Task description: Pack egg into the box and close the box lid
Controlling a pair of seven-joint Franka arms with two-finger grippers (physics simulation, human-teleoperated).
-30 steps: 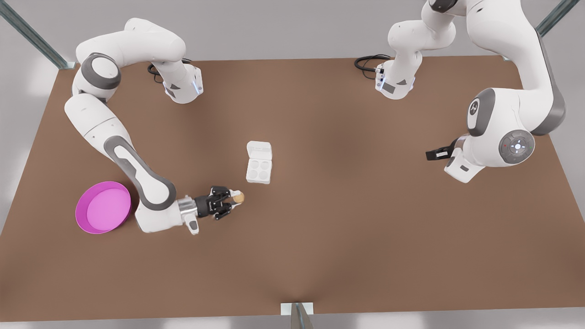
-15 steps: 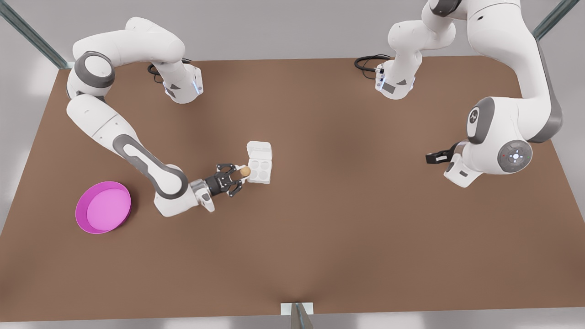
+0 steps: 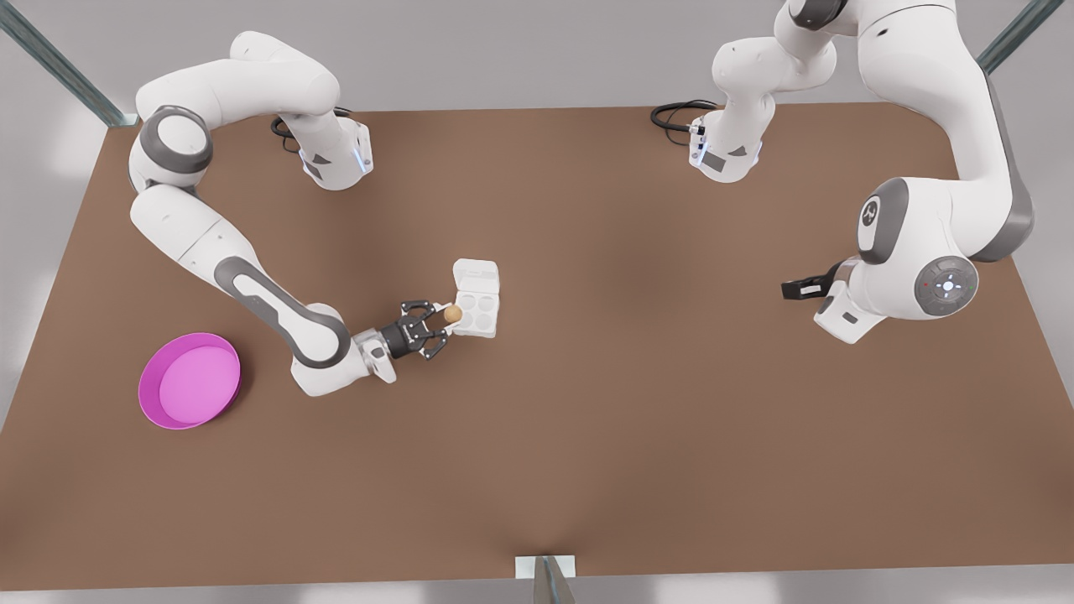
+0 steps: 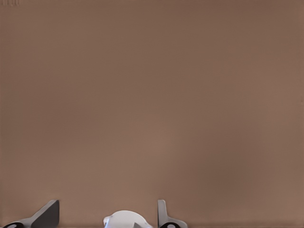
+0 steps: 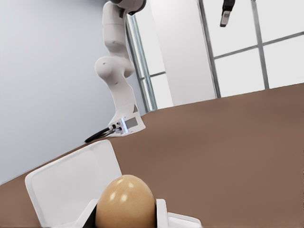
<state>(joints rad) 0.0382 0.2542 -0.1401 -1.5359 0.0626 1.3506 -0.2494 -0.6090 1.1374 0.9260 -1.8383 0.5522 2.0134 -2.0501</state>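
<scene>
On the tabletop (image 3: 587,436), the pink dish (image 3: 190,380) holds nothing. The box (image 3: 475,312) sits mid-table, lid (image 3: 476,274) open, its four cups unfilled. The right claw (image 3: 438,320) grips the egg (image 3: 453,314) at the box's edge; next, lower it into a cup and release. The left claw (image 3: 799,288) waits well apart, fingers spread.

No readable text, label, brand or number anywhere. Only marks: small emblem on grey joint cap of arm (image 3: 873,216) at front view's 3 o'clock, too small to read; round button pad with lit centre on same arm's wrist (image 3: 948,286).
</scene>
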